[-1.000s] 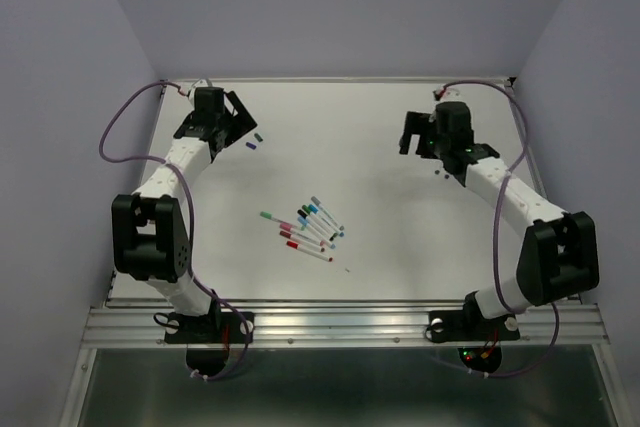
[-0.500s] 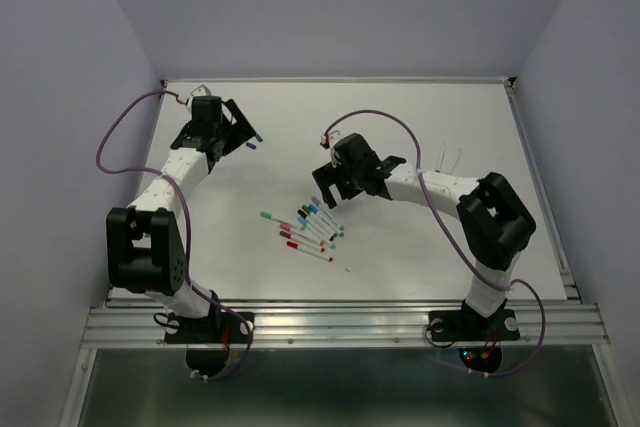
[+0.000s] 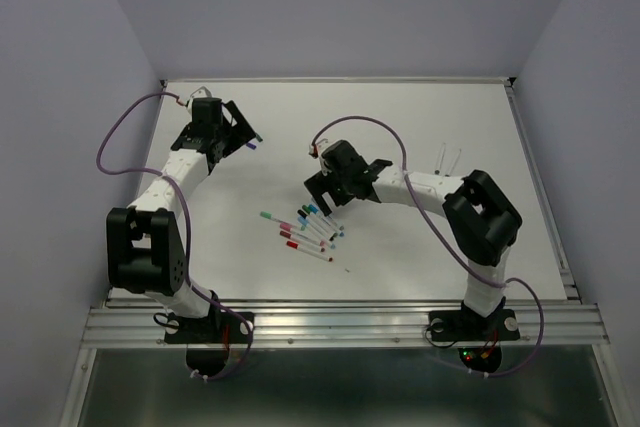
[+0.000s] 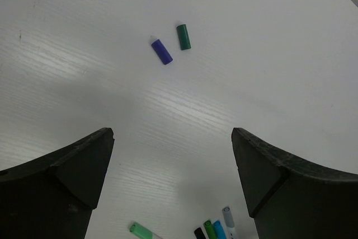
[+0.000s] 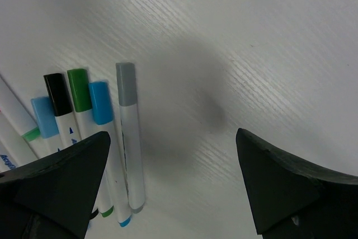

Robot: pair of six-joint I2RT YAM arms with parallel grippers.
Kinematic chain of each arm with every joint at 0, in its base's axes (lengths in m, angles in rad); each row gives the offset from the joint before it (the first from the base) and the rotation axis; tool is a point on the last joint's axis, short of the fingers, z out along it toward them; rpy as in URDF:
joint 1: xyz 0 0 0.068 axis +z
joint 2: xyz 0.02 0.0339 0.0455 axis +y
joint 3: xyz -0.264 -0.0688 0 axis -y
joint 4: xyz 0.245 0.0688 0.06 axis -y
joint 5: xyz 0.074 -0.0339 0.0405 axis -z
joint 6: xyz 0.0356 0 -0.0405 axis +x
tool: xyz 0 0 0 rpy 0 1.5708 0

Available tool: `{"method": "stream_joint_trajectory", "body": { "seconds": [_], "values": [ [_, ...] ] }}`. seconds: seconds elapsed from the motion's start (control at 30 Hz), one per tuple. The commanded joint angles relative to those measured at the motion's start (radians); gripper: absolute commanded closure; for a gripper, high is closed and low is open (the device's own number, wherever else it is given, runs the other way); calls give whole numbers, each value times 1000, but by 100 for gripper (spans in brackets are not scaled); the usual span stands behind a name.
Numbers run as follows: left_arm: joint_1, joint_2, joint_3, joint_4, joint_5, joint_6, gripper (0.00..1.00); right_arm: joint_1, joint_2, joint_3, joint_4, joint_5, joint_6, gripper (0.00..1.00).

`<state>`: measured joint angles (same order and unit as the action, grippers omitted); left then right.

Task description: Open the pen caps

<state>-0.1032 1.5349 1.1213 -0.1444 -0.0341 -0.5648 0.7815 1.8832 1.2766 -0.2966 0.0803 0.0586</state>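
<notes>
Right hand [image 5: 173, 138], wide open and empty, hovers over the pens [image 3: 305, 227] clustered on the tabletop [image 3: 450, 127] nearer its near edge. Left hand [image 4: 173, 132], likewise open and empty, hangs above two loose pen caps [image 4: 163, 52] toward the far-left corner

Soft, even light falls from overhead, so from the top camera the white table [image 3: 420, 127] looks bright without harsh glare, and the arms throw only faint grey shadows. Through the left wrist camera a pale sheen streaks the tabletop grain on the left. A broad soft shadow lies ahead of the left gripper [image 4: 172, 131], whose fingers [image 4: 56, 183] are near-black and slightly blurred, while the two loose pen caps [image 4: 162, 52] look crisp. Through the right wrist camera a round, fuzzy shadow sits mid-table beside the sharply focused pens [image 5: 128, 138], and the fingers [image 5: 291, 188] of the right gripper [image 5: 172, 134] are featureless dark shapes.
</notes>
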Motion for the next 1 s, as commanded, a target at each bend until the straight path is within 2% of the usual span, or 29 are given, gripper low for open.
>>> {"method": "stream_joint_trajectory", "body": {
  "seconds": [0.0,0.4,0.63,0.73,0.87,0.97],
  "values": [
    [2,-52,-12,34,0,16,1,12,31,50,-13,56,-8,0],
    [2,-38,-11,37,2,14,1,21,51,27,-49,43,12,1],
    [2,-44,-9,39,-1,14,1,21,34,-31,-75,-40,67,15],
    [2,-44,-11,39,0,16,1,21,40,-54,-76,-39,81,21],
    [2,-48,-12,37,0,20,1,21,28,-60,-96,-31,78,25],
    [2,-53,-14,39,0,19,1,21,16,-71,-116,-31,75,33]
  ]
}}
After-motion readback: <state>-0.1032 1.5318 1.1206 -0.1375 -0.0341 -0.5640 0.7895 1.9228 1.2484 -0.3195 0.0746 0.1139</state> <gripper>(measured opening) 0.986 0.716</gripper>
